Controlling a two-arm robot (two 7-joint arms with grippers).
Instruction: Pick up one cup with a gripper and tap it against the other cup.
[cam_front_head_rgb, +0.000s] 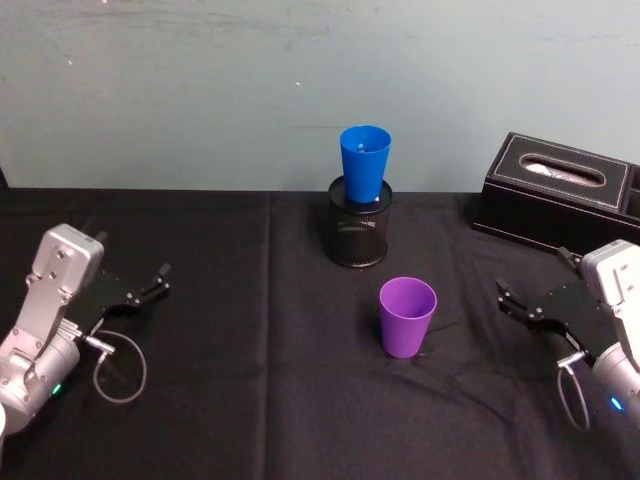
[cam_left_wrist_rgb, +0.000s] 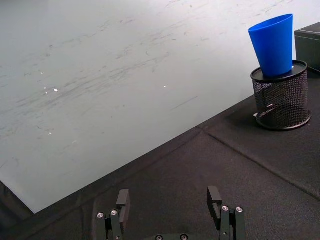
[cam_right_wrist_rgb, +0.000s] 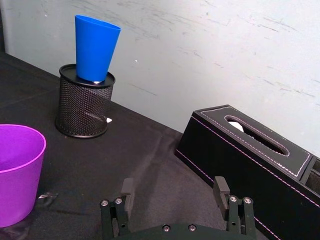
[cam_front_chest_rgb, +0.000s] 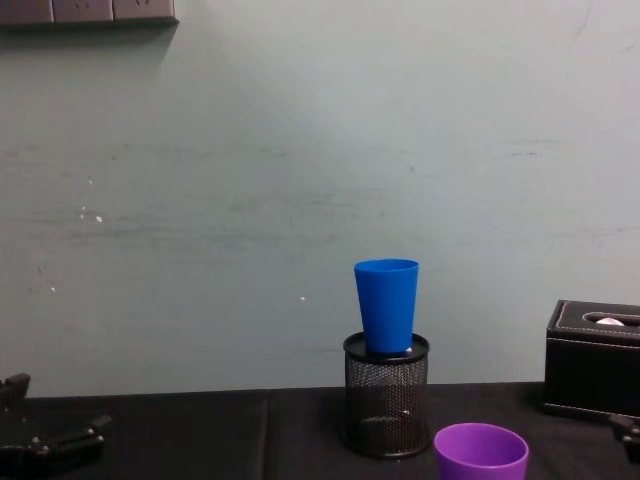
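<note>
The purple cup (cam_front_head_rgb: 407, 316) stands upright on the black cloth near the table's middle, also seen at the edge of the right wrist view as the purple cup (cam_right_wrist_rgb: 17, 172). Behind it the blue cup (cam_front_head_rgb: 365, 160) sits upright on top of a black mesh pen holder (cam_front_head_rgb: 360, 232). My right gripper (cam_front_head_rgb: 503, 299) hovers low to the right of the purple cup, open and holding nothing, a clear gap away from it. My left gripper (cam_front_head_rgb: 160, 280) rests at the far left, open and holding nothing. In the left wrist view the blue cup (cam_left_wrist_rgb: 274, 45) is far off.
A black tissue box (cam_front_head_rgb: 560, 195) stands at the back right, close behind my right arm. The black cloth (cam_front_head_rgb: 250, 400) covers the table up to a pale wall. A cable loop (cam_front_head_rgb: 120, 368) hangs by the left wrist.
</note>
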